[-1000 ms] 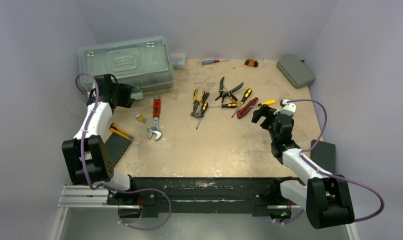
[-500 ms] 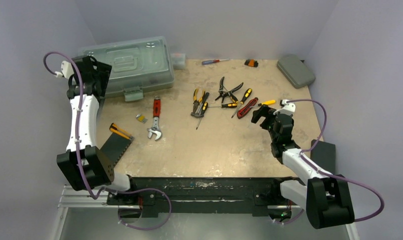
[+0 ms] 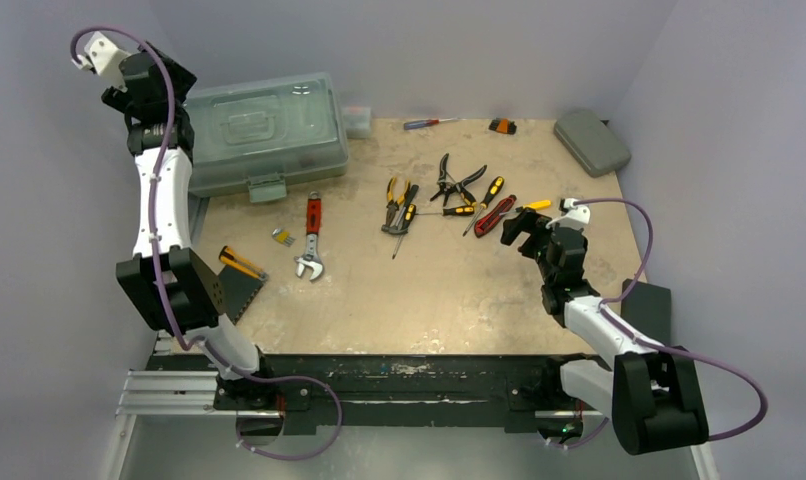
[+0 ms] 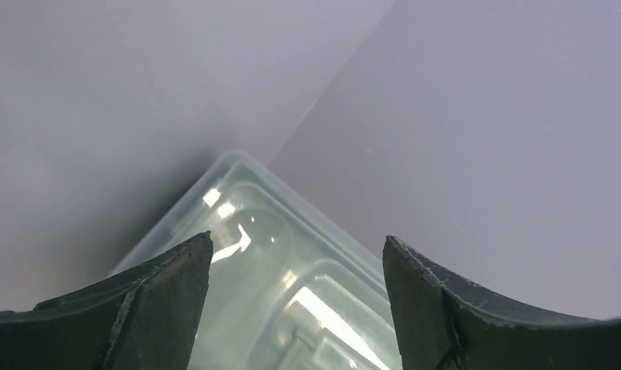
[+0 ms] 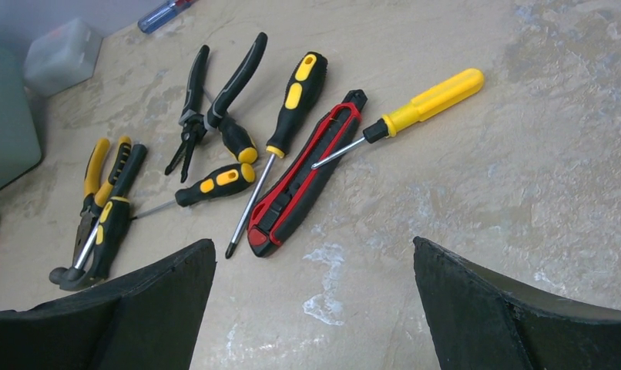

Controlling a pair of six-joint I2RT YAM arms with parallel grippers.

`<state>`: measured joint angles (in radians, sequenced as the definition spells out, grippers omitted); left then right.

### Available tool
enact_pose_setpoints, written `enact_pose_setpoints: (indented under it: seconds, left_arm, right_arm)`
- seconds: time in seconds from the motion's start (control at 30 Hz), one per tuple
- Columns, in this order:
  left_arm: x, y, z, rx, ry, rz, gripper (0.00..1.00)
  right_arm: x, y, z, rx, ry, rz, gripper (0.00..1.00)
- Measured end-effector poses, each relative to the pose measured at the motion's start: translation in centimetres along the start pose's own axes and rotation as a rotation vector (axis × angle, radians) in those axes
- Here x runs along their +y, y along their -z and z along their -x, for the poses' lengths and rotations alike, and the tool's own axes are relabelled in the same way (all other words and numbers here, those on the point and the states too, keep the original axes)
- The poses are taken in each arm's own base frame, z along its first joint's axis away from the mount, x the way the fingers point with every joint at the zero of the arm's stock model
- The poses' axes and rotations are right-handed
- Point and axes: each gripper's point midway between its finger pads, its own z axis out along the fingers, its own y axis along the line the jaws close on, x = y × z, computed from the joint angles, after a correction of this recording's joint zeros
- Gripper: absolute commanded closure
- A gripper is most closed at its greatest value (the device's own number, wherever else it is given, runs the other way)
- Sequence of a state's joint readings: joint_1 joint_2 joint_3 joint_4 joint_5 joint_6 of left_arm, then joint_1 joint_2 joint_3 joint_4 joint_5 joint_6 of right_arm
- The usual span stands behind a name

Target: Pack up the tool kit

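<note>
The tool kit's grey-green box (image 3: 264,125) stands at the table's back left with its translucent lid down and its front latch (image 3: 267,188) facing me. My left gripper (image 3: 164,85) is raised above the box's left end, open and empty; in the left wrist view the left gripper (image 4: 297,243) frames the lid's far corner (image 4: 253,239). Loose tools lie mid-table: a red wrench (image 3: 311,235), pliers (image 3: 394,200), a red utility knife (image 5: 307,173) and a yellow screwdriver (image 5: 427,100). My right gripper (image 3: 519,228) hovers open just near of them, and the right gripper (image 5: 315,243) has only bare table between its fingers.
A small flat grey case (image 3: 591,142) lies at the back right. A small clear box (image 3: 356,120), a blue-red screwdriver (image 3: 429,123) and a black-orange item (image 3: 502,126) sit along the back edge. An orange-black handsaw (image 3: 241,262) and small keys (image 3: 282,237) lie near the left arm.
My left arm has left the box's front latch and swung up and back to above the box's left end, its jaws opening wider. The right arm has not moved.
</note>
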<state>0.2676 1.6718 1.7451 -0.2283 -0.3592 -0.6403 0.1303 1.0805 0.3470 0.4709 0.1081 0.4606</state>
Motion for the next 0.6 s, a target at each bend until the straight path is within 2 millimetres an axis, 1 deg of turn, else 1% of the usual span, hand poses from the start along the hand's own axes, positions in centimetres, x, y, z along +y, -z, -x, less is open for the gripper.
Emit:
enact_pose_setpoints:
  seconds: [0.07, 0.23, 0.3, 0.43, 0.6]
  left_arm:
    - [-0.1, -1.5, 0.0, -0.025, -0.052, 0.003, 0.20]
    - [1.2, -3.6, -2.1, -0.001, -0.114, 0.050, 0.17]
    - [1.5, -4.4, -2.6, 0.005, -0.130, 0.070, 0.16]
    - [1.9, -5.4, -2.5, -0.005, -0.166, 0.100, 0.12]
    - [2.5, -5.8, -2.1, -0.005, -0.157, 0.121, 0.12]
  right_arm:
    - [0.0, -0.1, -0.2, 0.005, -0.006, 0.001, 0.01]
    - [0.3, -0.1, -0.3, 0.011, -0.014, 0.017, 0.01]
    - [0.4, -0.1, -0.3, 0.011, -0.018, 0.020, 0.01]
    - [0.4, -0.1, -0.3, 0.009, -0.019, 0.021, 0.01]
    - [0.4, -0.1, -0.3, 0.012, -0.019, 0.023, 0.01]
